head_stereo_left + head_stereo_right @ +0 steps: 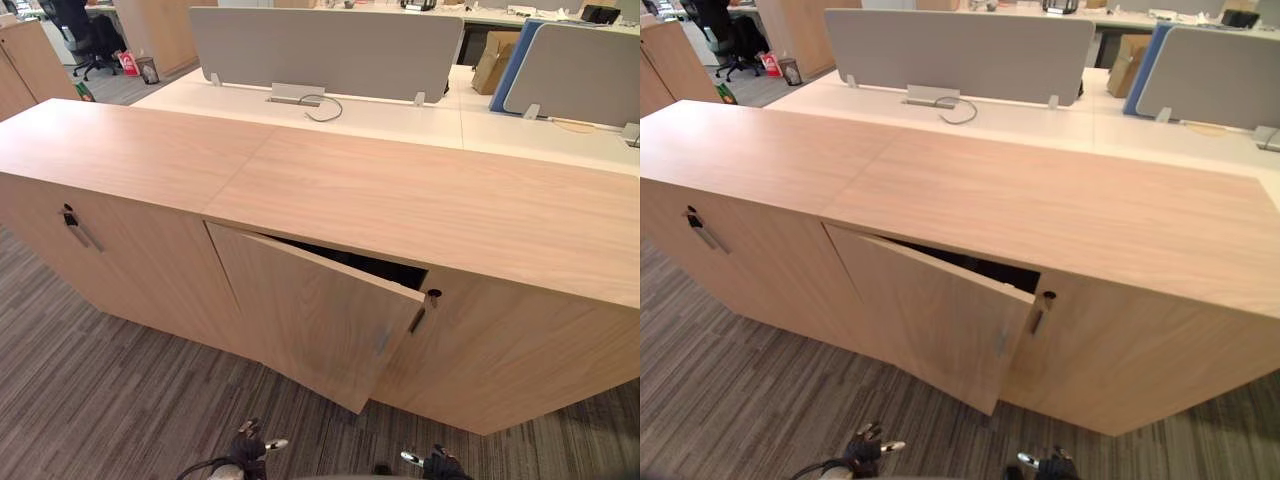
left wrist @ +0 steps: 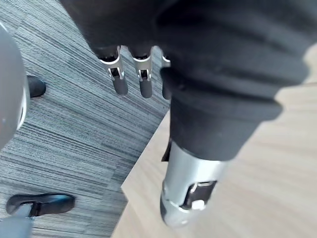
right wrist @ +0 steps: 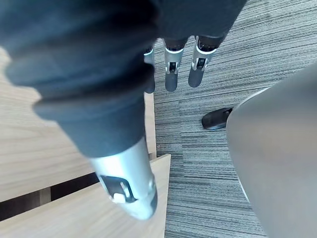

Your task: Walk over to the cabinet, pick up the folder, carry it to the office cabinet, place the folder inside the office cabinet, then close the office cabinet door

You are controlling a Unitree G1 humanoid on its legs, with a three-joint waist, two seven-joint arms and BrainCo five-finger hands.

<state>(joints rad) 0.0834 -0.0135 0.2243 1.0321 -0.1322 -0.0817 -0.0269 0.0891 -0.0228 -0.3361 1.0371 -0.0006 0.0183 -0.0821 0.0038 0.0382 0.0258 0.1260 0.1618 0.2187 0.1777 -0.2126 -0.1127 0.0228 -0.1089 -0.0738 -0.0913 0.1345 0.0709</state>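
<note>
You're looking at the cabinet mid-frame, its door hanging ajar. The gap behind it is too dark to tell what's lying inside. Left hand and right hand are dangling at the bottom edge, partly cut off, fingers straight, gripping nothing. Grey carpet is running below, and desks are sitting up top.

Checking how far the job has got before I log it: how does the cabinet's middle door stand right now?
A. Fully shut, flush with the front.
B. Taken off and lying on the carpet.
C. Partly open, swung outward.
C: the door angles out from the front of the cabinet, with a dark gap showing behind its upper edge.
</note>
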